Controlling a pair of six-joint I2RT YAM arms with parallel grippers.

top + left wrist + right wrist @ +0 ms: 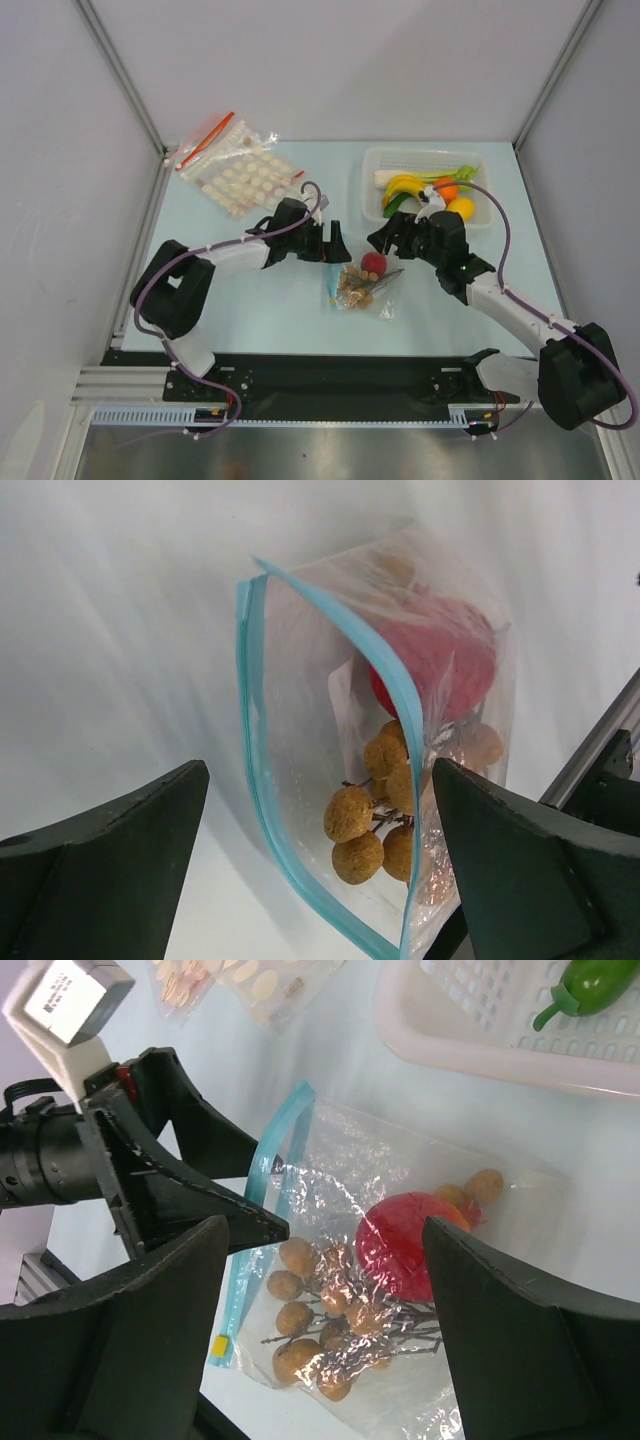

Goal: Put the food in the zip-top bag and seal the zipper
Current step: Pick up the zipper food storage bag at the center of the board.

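Both gape empty, left gripper (337, 243) and right gripper (386, 240), beside the zip-top bag (350, 1160) (food (335, 1300) inside).

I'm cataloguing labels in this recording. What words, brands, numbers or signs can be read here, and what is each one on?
White sticker on the left arm, right wrist view: several lines of dark print, too blurred to read.
Zip-top bag, bag of white discs, white basket: no print visible.
Nothing else legible in any view.
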